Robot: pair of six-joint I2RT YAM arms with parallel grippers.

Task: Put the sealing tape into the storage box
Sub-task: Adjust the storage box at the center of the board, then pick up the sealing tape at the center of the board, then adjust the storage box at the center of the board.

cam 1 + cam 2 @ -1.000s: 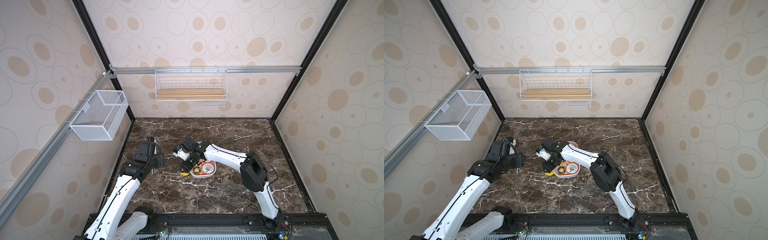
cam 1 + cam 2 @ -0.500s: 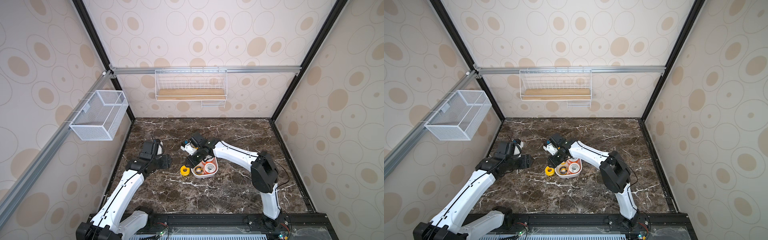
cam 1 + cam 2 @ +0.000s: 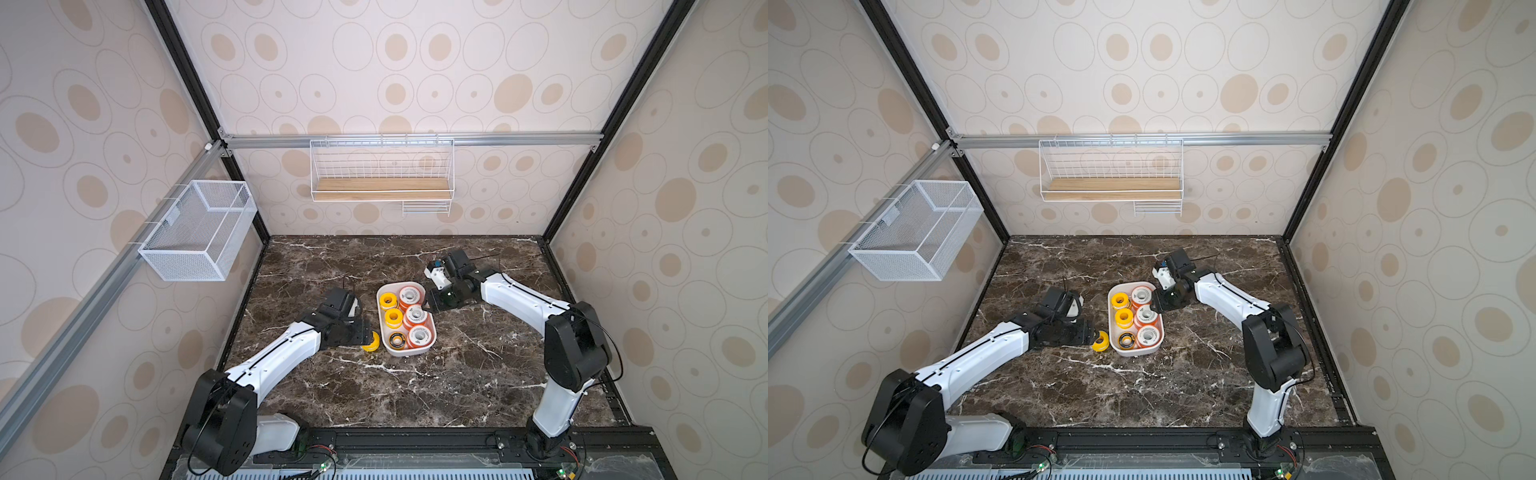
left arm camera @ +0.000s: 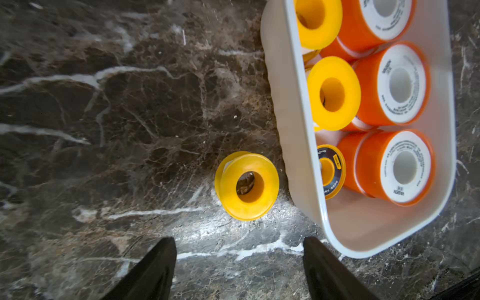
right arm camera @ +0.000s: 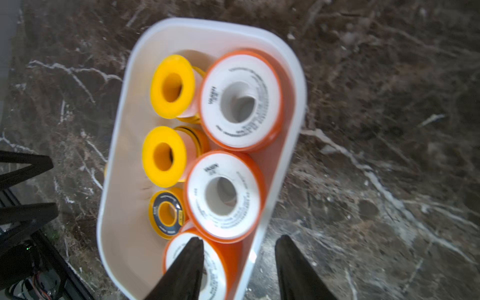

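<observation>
While the box (image 3: 409, 352) holds six rolls (image 3: 394, 317) on top, one yellow roll (image 4: 249, 211) waits outside and your left gripper (image 4: 239, 240) is now lined up on it.

Within the last second your right gripper (image 5: 239, 239) has swung from the left of the box over to its far right corner, uncovering that roll. Its fingers stand apart astride the box's right wall, one above an orange-rimmed roll (image 5: 215, 265) inside, one outside, clamped on nothing. Your left gripper has come in and spread its fingers wider; they are apart, with the roll just ahead of them, not yet between. The roll lies flat on the tabletop (image 4: 104, 130), just beside the box's left wall at the near end. I judge that one pick and a short lift over that wall remain.
</observation>
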